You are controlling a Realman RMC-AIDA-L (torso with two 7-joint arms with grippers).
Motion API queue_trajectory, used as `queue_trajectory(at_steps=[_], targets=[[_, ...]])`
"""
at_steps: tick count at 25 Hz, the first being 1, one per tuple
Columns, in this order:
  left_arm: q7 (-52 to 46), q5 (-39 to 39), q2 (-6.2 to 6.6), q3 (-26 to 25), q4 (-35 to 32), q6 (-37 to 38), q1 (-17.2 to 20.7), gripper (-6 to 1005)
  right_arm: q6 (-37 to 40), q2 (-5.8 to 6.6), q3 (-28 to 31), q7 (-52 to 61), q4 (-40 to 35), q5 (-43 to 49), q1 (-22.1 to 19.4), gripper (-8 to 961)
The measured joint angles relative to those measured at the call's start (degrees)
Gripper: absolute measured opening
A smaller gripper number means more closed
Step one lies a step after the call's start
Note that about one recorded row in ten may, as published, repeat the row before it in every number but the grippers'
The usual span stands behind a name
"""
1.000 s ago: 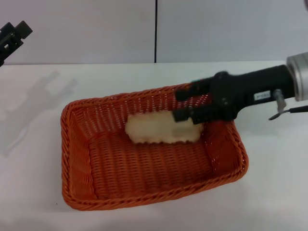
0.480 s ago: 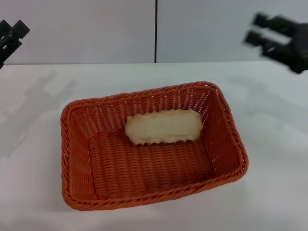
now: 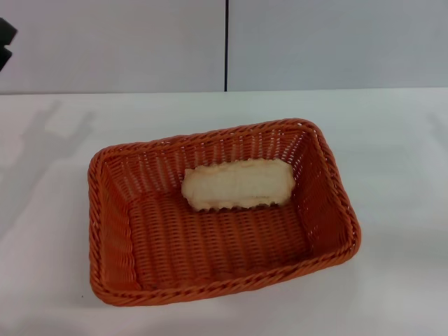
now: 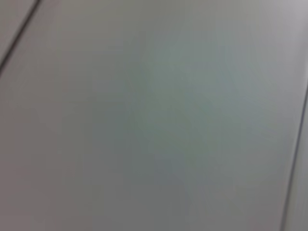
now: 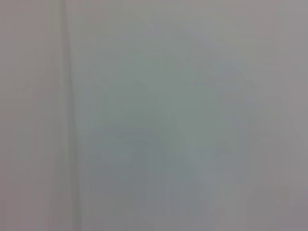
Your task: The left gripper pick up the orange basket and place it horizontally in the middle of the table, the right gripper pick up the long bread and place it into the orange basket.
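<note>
The orange basket (image 3: 225, 285) lies lengthwise across the middle of the white table (image 3: 395, 143) in the head view. Inside it the long bread (image 3: 238, 184) rests pale side up, leaning against the far wall, with nothing touching it. Only a black sliver of my left gripper (image 3: 4, 42) shows at the upper left edge, high above the table and far from the basket. My right gripper is out of view. Both wrist views show only a plain grey surface.
A grey wall with a dark vertical seam (image 3: 226, 45) stands behind the table. White tabletop surrounds the basket on all sides.
My right gripper let go of the bread, lifted away to the upper right and left the view. The left gripper has drawn further off the left edge. The bread and basket stayed put.
</note>
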State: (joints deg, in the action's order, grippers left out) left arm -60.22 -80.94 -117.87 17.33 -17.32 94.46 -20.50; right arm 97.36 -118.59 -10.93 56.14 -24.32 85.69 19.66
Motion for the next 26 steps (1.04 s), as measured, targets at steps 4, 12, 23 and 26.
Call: queue_trajectory(at_steps=[4, 12, 23, 26], targets=[[14.05, 6.23, -0.31, -2.07, 7.48, 0.90, 0.63, 812, -0.18, 0.01, 7.56, -6.04, 4.69, -0.11, -0.79, 622], [28.22, 9.72, -0.55, -6.87, 15.81, 1.57, 1.00, 812, -2.58, -0.03, 13.02, -8.89, 7.93, -0.59, -1.10, 621], [32.90, 9.76, -0.72, -7.95, 17.98, 1.10, 0.39, 812, -5.98, -0.06, 14.32, -9.13, 8.85, -1.16, -0.45, 621], [33.17, 9.76, -0.69, -8.12, 18.00, 1.00, 0.17, 812, -5.99, -0.09, 15.42, -10.73, 9.49, -1.23, -0.45, 621]])
